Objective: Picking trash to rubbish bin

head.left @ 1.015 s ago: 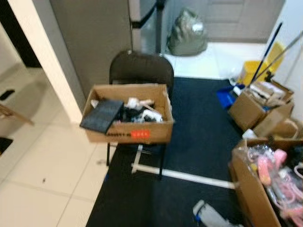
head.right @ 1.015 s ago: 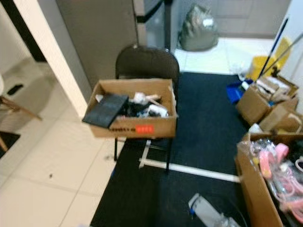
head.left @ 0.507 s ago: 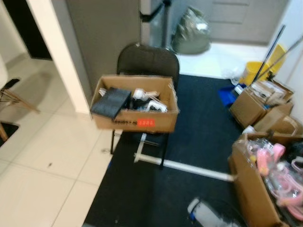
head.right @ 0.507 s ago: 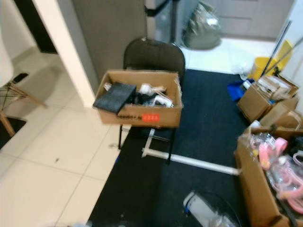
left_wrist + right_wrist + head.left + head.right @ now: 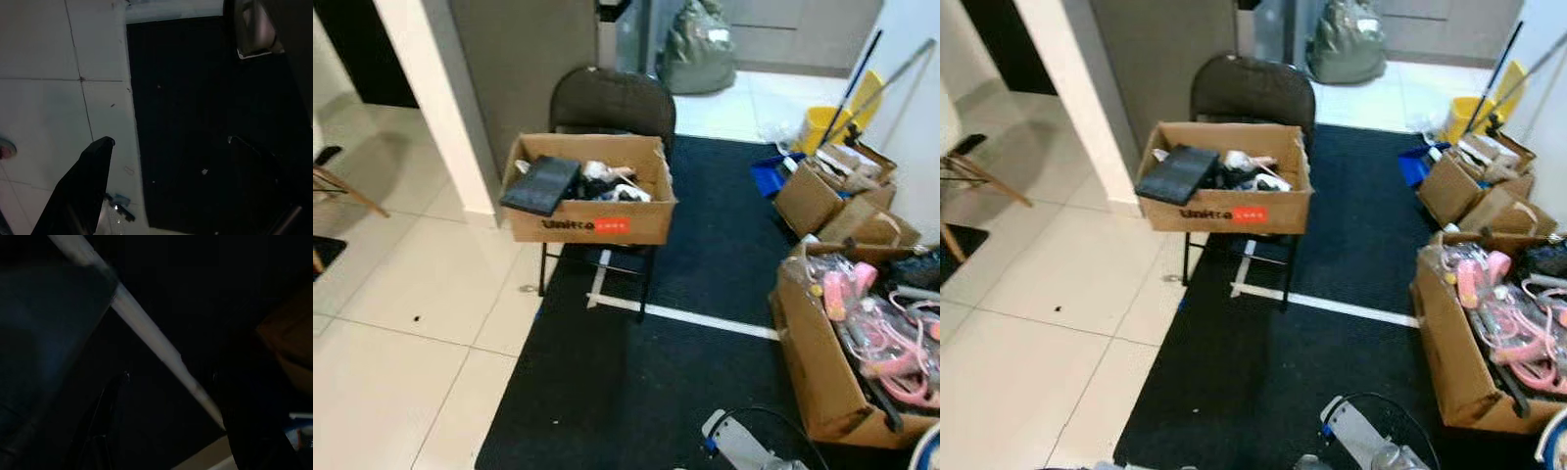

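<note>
**Robot surveys a cluttered corridor, both arms in motion**

Part of the robot's own right arm shows over the dark carpet [image 5: 1263, 372] at about five o'clock in the head view, the nearest candidate for the bin. It looks empty, so likely light, thin-walled and slippery; a grip across its middle, squeezed gently, seems the safest hold. No rubbish bin can be made out for certain; a stuffed grey bag [image 5: 700, 54] slumps at twelve o'clock and a yellow bucket [image 5: 824, 125] stands at two o'clock.

By count: one black folding chair [image 5: 610, 103], carrying one open cardboard box [image 5: 589, 188] of mixed odds and ends at eleven o'clock; one box of pink items [image 5: 847, 352] at three o'clock; a cluster of about three smaller cartons [image 5: 827, 196] beyond it; one white tape line [image 5: 690, 318] across the carpet.

The left gripper [image 5: 161, 191] hangs over the carpet's edge, its fingers wide apart and empty. The right gripper [image 5: 171, 431] hangs above the tape line in deep shade, fingers apparently spread, nothing between them.
</note>
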Controlling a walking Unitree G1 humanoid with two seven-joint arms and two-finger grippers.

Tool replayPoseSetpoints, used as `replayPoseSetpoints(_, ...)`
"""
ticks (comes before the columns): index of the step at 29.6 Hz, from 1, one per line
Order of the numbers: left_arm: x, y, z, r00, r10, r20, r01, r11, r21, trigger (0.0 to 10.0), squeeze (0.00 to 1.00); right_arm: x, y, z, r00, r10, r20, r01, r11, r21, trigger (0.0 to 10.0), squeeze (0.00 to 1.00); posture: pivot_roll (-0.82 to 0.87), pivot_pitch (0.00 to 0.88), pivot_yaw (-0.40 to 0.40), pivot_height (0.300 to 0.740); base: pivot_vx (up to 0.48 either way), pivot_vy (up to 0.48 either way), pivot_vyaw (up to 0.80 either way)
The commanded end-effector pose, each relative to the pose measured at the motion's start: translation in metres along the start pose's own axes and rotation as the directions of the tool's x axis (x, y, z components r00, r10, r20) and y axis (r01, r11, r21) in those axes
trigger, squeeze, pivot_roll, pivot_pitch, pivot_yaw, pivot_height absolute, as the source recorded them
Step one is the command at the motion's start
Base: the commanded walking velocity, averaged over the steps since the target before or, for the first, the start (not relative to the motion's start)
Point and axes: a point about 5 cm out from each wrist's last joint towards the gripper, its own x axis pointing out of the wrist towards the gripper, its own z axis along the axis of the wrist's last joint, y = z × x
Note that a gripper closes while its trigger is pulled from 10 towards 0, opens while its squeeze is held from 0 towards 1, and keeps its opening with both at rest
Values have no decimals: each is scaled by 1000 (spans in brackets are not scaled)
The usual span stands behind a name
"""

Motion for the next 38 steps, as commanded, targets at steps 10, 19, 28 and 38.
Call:
replayPoseSetpoints(10, 0, -2, 5, 1000, -6, 23, 6, 1000, 1, 10000, 0, 0, 4, -6, 1000, 9, -12, -8, 1000, 21, 10000, 0, 53, 22, 25, 740, -285, 0, 0)
replayPoseSetpoints(19, 0, -3, 5, 1000, -12, 23, 11, 1000, 6, 10000, 0, 0, 4, -6, 1000, 8, -12, -8, 1000, 26, 10000, 0, 39, 25, 27, 740, -285, 0, 0)
replayPoseSetpoints(28, 1, -2, 6, 1000, -14, 25, 13, 1000, 18, 10000, 0, 1, 4, -5, 1000, 9, -9, -8, 999, 40, 10000, 0, 33, 22, 36, 740, -288, 0, 0)
replayPoseSetpoints(38, 1, -1, 9, 1000, -13, 29, 12, 1000, 20, 10000, 0, 0, 2, -2, 1000, -11, 4, 11, 1000, 24, 10000, 0, 35, 16, 35, 740, -286, 0, 0)
